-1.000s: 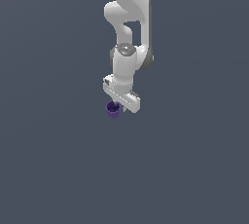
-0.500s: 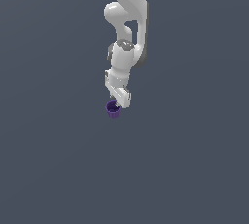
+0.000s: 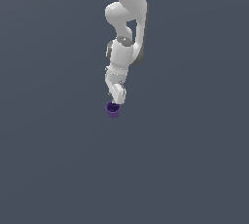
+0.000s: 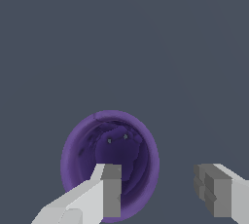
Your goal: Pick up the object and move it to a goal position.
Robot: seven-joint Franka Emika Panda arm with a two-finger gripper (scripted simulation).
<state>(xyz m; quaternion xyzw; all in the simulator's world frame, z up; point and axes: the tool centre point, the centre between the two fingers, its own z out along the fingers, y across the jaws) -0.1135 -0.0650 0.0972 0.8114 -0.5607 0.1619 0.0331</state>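
We're parked right over the cup on the floor, gripper spread wide, gripping nothing. One finger overlaps its hollow; the other sits clear outside, so the rim wall lies between them.

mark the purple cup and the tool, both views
purple cup (image 3: pixel 113 111), exterior view, on its outer wall.
purple cup (image 4: pixel 82 142), wrist view, on its inner wall.
tool (image 3: pixel 116 99), exterior view, at the fingertips.
tool (image 4: pixel 158 191), wrist view, midway between the two fingers.
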